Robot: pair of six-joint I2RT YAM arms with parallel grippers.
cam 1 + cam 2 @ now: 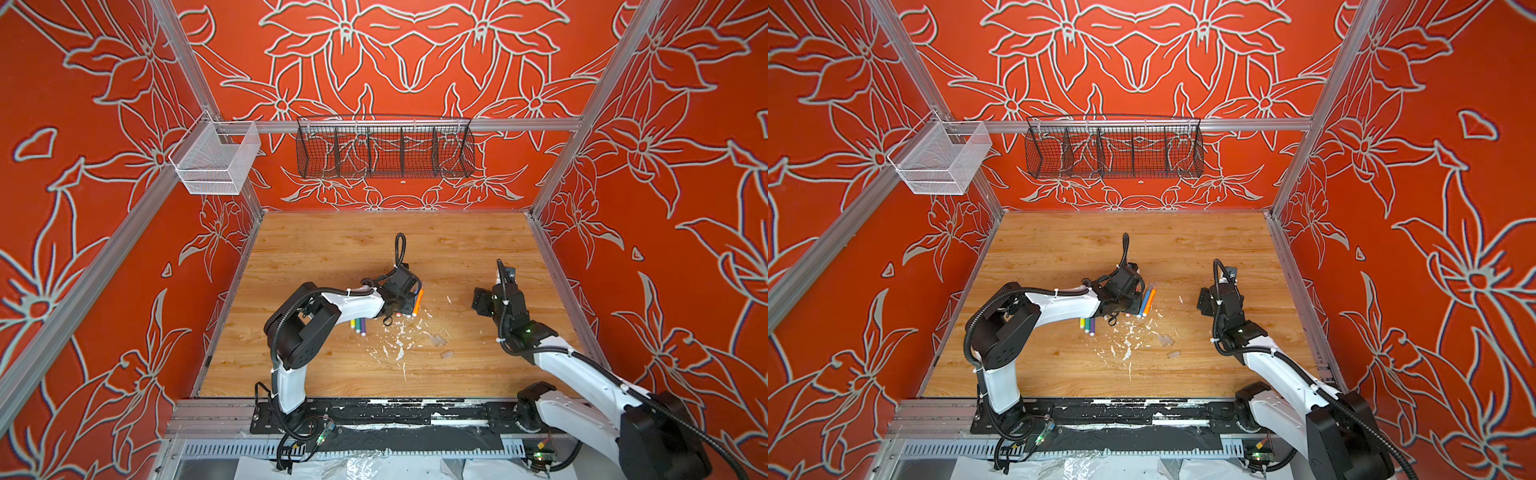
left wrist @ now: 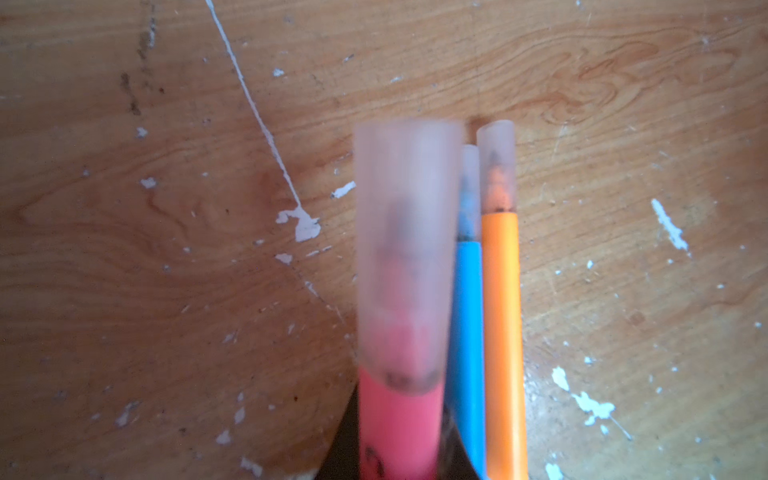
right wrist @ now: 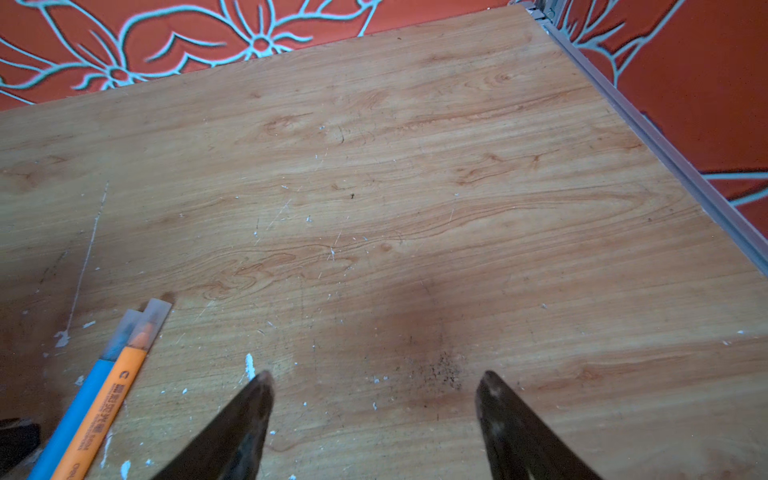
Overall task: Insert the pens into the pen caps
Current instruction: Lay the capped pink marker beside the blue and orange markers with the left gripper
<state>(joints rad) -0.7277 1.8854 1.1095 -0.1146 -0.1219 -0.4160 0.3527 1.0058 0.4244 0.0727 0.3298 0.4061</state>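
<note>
Finishing the pink pen point(image 2: 397, 424) is judged in hand: seated in its frosted, tapered cap point(image 2: 405, 232), it is gripped by the closed left gripper point(image 1: 405, 305) beside the capped blue pen point(image 2: 467, 324) and orange pen point(image 2: 500, 324) | right gripper point(image 3: 374, 386) spread wide, empty | next: the capped pink pen is to be laid down beside the blue pen and released.
</note>
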